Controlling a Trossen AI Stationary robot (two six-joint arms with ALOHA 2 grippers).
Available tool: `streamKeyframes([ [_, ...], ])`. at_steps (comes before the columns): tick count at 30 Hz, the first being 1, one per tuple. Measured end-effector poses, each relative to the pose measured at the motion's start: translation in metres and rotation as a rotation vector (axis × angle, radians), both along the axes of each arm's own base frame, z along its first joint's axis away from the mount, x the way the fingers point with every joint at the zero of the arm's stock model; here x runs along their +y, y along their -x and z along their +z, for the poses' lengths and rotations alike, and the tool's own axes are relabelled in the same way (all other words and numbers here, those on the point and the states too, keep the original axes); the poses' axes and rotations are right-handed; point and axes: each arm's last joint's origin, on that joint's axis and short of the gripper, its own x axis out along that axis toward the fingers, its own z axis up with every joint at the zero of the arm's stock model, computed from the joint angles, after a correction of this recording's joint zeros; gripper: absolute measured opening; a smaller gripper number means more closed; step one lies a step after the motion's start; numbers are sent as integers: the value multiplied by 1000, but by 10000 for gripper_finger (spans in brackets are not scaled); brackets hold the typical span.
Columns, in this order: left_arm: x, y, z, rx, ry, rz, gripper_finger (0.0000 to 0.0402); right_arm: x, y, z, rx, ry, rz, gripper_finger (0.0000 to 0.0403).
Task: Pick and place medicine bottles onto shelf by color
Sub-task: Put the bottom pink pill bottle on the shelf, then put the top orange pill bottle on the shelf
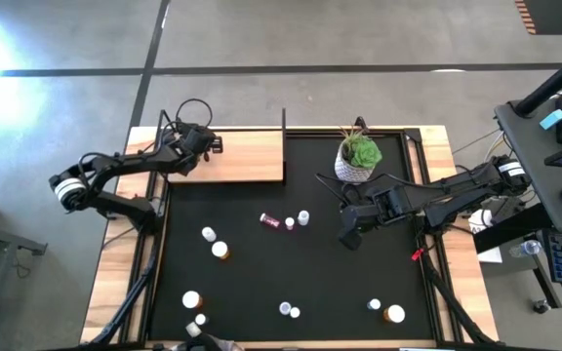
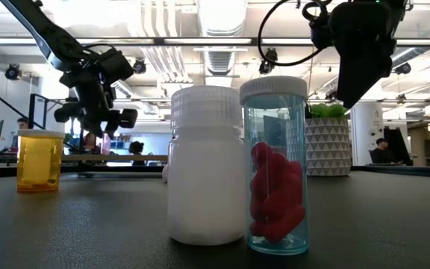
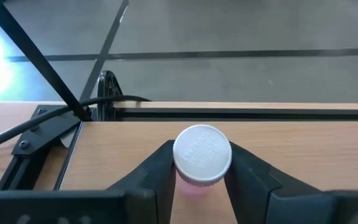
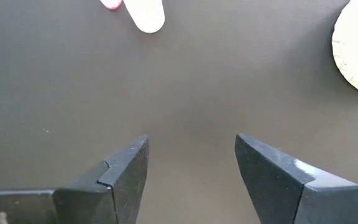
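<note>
Left gripper [image 3: 199, 171] over the shelf [image 1: 242, 158], fingers pinching 1 white-capped pink bottle [image 3: 202, 155]. Right gripper [image 4: 191, 171] spread, holding nothing, above the black mat [image 1: 261, 268] near the potted plant [image 1: 358, 156], well apart from the shelf.

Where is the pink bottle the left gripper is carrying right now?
In the left wrist view, the white-capped pink bottle sits between the left gripper fingers over the wooden shelf; the high view puts that gripper at the table's far-left corner.

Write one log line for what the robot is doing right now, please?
left gripper: jaws shut on pink bottle, over shelf | right gripper: jaws open, empty, above black mat near plant | other bottles scattered on mat
</note>
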Motion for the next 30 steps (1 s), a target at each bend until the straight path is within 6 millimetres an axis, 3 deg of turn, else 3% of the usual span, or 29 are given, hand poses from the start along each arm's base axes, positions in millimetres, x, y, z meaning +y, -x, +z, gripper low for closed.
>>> streamKeyframes([
  [10,0,0,1,0,0,0,179,0,-1,0,-6,-1,0,228],
  [16,-1,2,16,30,-48,-40,212,0,-1,1,-16,-3,0,228],
  [23,-8,8,51,94,-179,-131,219,0,-2,1,-23,-5,-2,228],
  [30,-25,5,94,24,-295,-404,219,0,-2,1,-24,-6,-2,228],
])
